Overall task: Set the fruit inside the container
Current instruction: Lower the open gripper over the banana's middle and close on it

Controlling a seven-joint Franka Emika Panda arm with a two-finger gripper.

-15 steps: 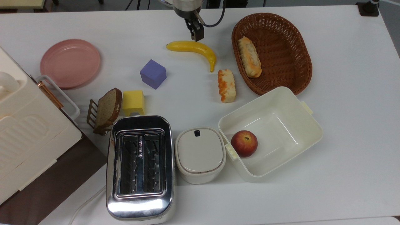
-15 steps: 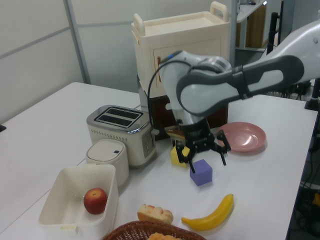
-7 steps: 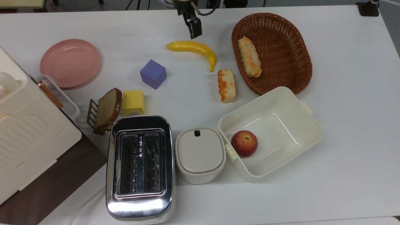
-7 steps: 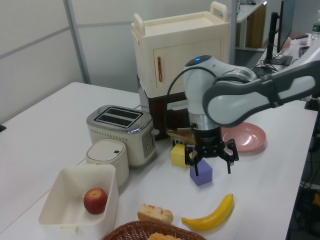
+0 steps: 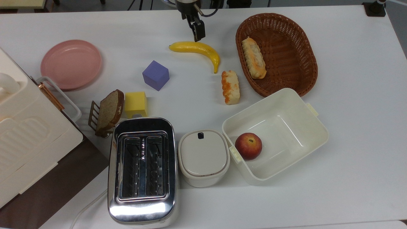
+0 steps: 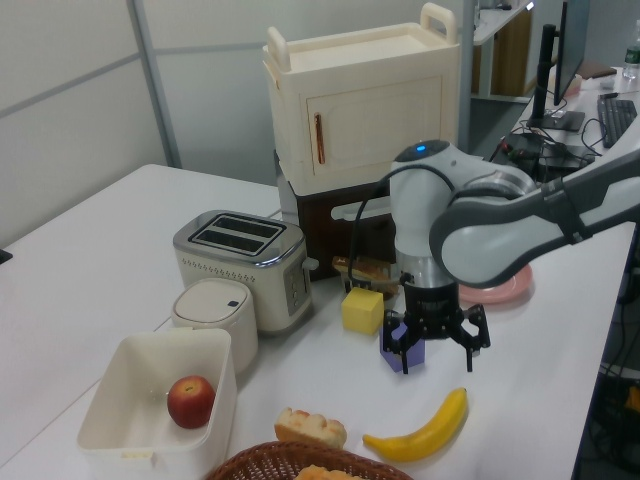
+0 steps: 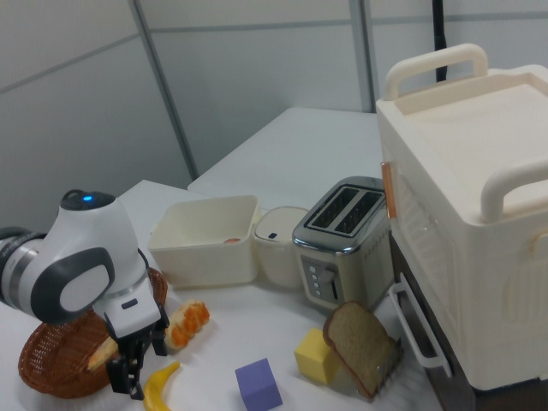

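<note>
Open claw just above banana, apart.

I see open table around the banana; the bread roll and basket flank my path to the tub, where an apple fills one corner.

no readable text, labels, brands or numbers on anything in view
</note>
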